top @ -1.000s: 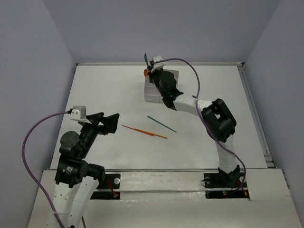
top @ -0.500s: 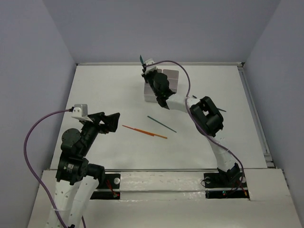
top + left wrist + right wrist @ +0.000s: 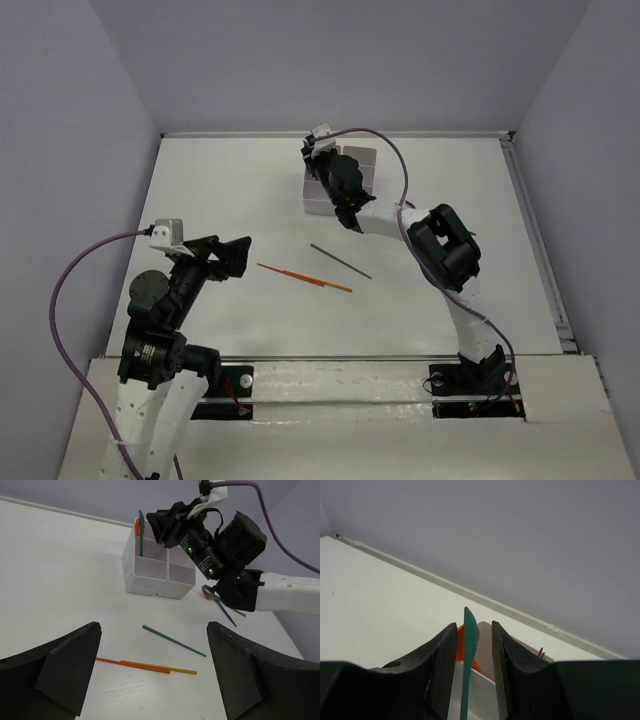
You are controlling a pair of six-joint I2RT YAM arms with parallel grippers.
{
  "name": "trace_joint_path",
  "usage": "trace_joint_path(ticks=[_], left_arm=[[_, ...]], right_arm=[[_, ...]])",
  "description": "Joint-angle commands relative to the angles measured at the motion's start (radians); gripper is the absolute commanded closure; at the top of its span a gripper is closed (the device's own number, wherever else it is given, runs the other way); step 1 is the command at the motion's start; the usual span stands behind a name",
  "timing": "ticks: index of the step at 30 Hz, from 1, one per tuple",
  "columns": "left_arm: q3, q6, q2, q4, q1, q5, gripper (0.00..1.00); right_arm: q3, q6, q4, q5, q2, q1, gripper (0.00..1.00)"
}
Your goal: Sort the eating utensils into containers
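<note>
The white four-compartment box (image 3: 318, 204) stands at the back centre; it also shows in the left wrist view (image 3: 150, 575). My right gripper (image 3: 318, 162) is over its far left compartment, jaws a little apart. A teal knife (image 3: 467, 665) stands upright between them, with a gap to the right finger (image 3: 502, 650). It rests in the compartment (image 3: 141, 532) next to an orange spoon (image 3: 474, 633). Brown fork tips (image 3: 540, 652) show in another compartment. A teal stick (image 3: 340, 261) and two orange sticks (image 3: 305, 277) lie mid-table. My left gripper (image 3: 232, 246) is open and empty, left of them.
In the left wrist view a dark slim utensil (image 3: 223, 611) and a brown one (image 3: 239, 612) lie on the table under the right arm (image 3: 280, 592). Purple cables (image 3: 400, 170) arc over both arms. Walls close the table at the back and both sides.
My right gripper has come down over the box's far left compartment. The teal knife tip that stood above it in the top view no longer shows. The left arm has barely moved.
</note>
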Motion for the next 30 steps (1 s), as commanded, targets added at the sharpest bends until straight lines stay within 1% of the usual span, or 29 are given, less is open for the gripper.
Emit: trace_joint_path(ticks=[1, 4, 5, 6, 8, 9, 10, 11, 13, 14, 16, 17, 19, 20, 21, 23, 27, 30], left_arm=[[-0.008, 0.017, -0.003, 0.063, 0.014, 0.020, 0.01], [-0.008, 0.017, -0.002, 0.063, 0.024, 0.021, 0.01], [-0.008, 0.016, 0.000, 0.066, 0.024, 0.023, 0.01], [-0.008, 0.017, 0.002, 0.065, 0.024, 0.025, 0.01], [-0.008, 0.017, 0.003, 0.068, 0.034, 0.026, 0.01], [-0.008, 0.017, 0.002, 0.068, 0.034, 0.032, 0.01], [-0.008, 0.017, 0.002, 0.069, 0.034, 0.035, 0.01], [-0.009, 0.019, 0.000, 0.071, 0.034, 0.037, 0.01], [-0.009, 0.019, 0.003, 0.069, 0.034, 0.037, 0.01], [-0.009, 0.019, 0.006, 0.071, 0.034, 0.037, 0.01], [-0.009, 0.020, 0.014, 0.069, 0.034, 0.044, 0.01], [-0.011, 0.020, 0.017, 0.071, 0.034, 0.051, 0.01], [-0.009, 0.022, 0.023, 0.072, 0.034, 0.055, 0.01], [-0.009, 0.022, 0.023, 0.072, 0.034, 0.057, 0.01], [-0.009, 0.022, 0.023, 0.072, 0.034, 0.058, 0.01], [-0.011, 0.022, 0.020, 0.072, 0.034, 0.057, 0.01], [-0.011, 0.019, 0.017, 0.074, 0.034, 0.058, 0.01], [-0.010, 0.020, 0.017, 0.075, 0.034, 0.061, 0.01]], right_arm=[[-0.044, 0.038, 0.042, 0.001, -0.169, 0.011, 0.61], [-0.128, 0.061, 0.011, 0.007, -0.248, 0.011, 0.62], [-0.147, 0.081, -0.059, 0.013, -0.280, 0.011, 0.62], [-0.183, 0.090, -0.102, 0.018, -0.344, 0.011, 0.64], [-0.231, 0.136, -0.200, 0.027, -0.409, 0.011, 0.65], [-0.259, 0.159, -0.309, 0.026, -0.473, 0.011, 0.65], [-0.286, 0.190, -0.364, 0.027, -0.504, 0.011, 0.66], [-0.347, 0.248, -0.455, 0.044, -0.557, 0.011, 0.67], [-0.436, 0.329, -0.547, 0.073, -0.602, -0.009, 0.70], [-0.460, 0.415, -0.654, 0.079, -0.620, -0.043, 0.71], [-0.510, 0.490, -0.736, 0.049, -0.668, -0.093, 0.73], [-0.556, 0.546, -0.789, -0.009, -0.683, -0.156, 0.73], [-0.611, 0.584, -0.849, -0.093, -0.714, -0.218, 0.73], [-0.621, 0.587, -0.871, -0.108, -0.722, -0.244, 0.73], [-0.624, 0.591, -0.895, -0.108, -0.722, -0.282, 0.72], [-0.624, 0.586, -0.954, -0.068, -0.717, -0.304, 0.70], [-0.623, 0.577, -0.998, -0.063, -0.704, -0.368, 0.66], [-0.578, 0.560, -1.052, -0.043, -0.661, -0.403, 0.65]])
